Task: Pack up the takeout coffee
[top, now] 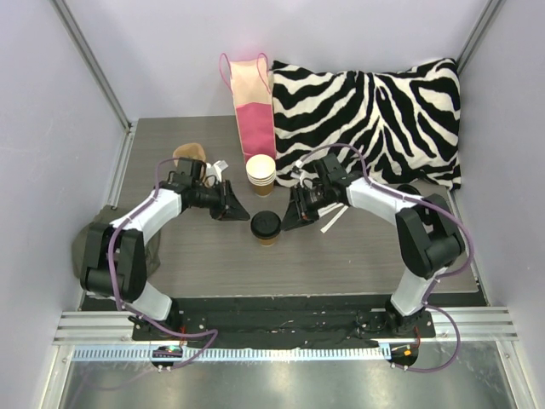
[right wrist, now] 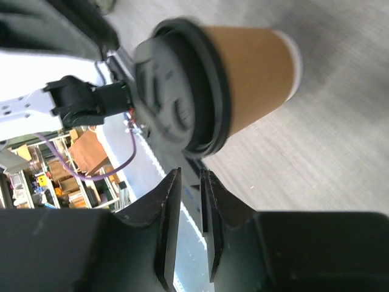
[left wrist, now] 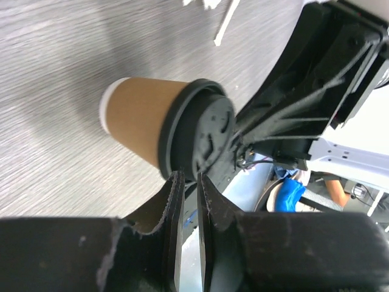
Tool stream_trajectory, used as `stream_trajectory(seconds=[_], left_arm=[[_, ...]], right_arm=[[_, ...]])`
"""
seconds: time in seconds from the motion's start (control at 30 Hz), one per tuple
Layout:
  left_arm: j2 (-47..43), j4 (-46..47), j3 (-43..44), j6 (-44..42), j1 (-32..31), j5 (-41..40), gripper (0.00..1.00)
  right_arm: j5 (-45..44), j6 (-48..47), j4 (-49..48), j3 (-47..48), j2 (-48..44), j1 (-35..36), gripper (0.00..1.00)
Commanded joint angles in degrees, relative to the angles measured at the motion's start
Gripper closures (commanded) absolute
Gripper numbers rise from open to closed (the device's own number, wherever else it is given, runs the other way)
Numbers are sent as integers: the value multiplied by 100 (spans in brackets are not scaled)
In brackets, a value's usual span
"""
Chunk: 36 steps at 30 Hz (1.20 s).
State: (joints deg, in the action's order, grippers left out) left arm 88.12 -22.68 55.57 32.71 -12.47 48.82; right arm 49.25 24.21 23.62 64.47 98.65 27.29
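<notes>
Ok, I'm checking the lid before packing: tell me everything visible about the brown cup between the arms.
The brown cup is a small tapered kraft-paper cup with a white band at its base, capped by a round black lid that looks plastic. It stands upright on the grey wood-grain table, between the left hand and right hand; neither appears to touch it.
</notes>
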Motion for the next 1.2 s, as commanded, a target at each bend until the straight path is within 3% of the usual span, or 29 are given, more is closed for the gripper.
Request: stream_trajectory(seconds=[0.0, 0.5, 0.9, 1.17], left_arm=[[74, -237, 33, -309, -1, -223, 82], [496, -237, -108, -608, -168, -4, 85], [356, -62, -187, -388, -599, 189, 85], [136, 140, -90, -20, -590, 172, 83]], right_arm=[[-205, -30, -173, 478, 399, 31, 74], [-346, -127, -226, 1551, 1174, -171, 76], [-320, -74, -288, 1815, 1358, -189, 76], [-434, -267, -209, 1972, 1358, -698, 72]])
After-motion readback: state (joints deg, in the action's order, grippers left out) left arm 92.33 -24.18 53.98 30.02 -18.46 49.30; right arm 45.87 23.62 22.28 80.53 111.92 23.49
